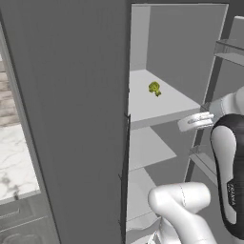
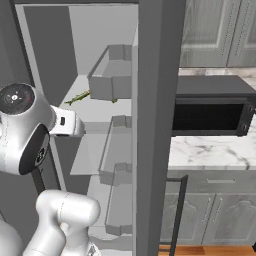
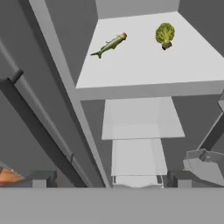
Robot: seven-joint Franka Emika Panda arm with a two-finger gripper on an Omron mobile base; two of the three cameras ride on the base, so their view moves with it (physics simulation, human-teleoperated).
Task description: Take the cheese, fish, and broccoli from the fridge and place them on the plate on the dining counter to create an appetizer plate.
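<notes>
Fish, slender greenish body with orange tip (image 3: pixel 110 44): lies flat on upper white shelf (image 3: pixel 144 70) of dark-grey fridge (image 1: pixel 71 119), left of rounded yellow-green broccoli clump (image 3: pixel 165 34), well apart. Gripper (image 3: pixel 112 178): jaws apart, empty, short of the shelf. Advice: approach from above, close across the narrow body. Legible writing: none.

soft, even rendered light is filling all 3 views, with no glare. the fridge (image 1: pixel 71 119) walls are shading to darker grey while its shelf (image 3: pixel 144 57) is glowing pale. shadows are staying faint. edges are looking slightly soft and low-resolution, with no clear lens distortion.
</notes>
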